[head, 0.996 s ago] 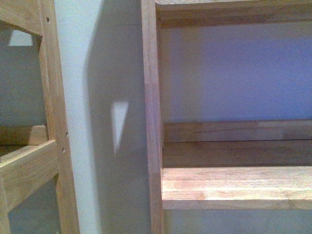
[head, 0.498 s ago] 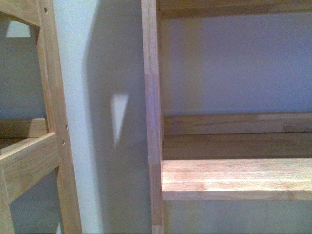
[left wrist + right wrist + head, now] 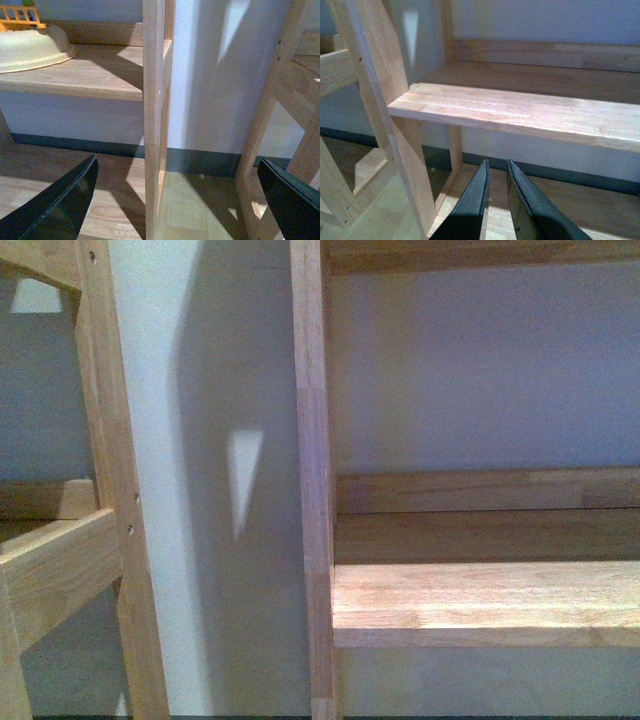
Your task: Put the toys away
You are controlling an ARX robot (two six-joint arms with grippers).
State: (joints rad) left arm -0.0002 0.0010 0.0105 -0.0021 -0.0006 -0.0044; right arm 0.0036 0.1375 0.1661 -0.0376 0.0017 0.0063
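While no plush toy shows in any view, both arms hang low before bare wooden shelving, so the main risk, as I judge it, is a blind move: neither camera sees what is to be put away, and any swing could knock timber.

The left gripper stands wide open and empty, its dark flat fingers splayed either side of a pale wooden upright just ahead; closing or advancing would strike that post. Beyond it, up on a shelf board, sits a smooth cream bowl-shaped thing with an orange plastic piece on top.

The right gripper is nearly closed, a thin gap between its tapered black fingers, holding nothing. Ahead and above it runs a shelf plank, jointed blond wood, matt, square-edged; lifting straight up could catch its front lip.
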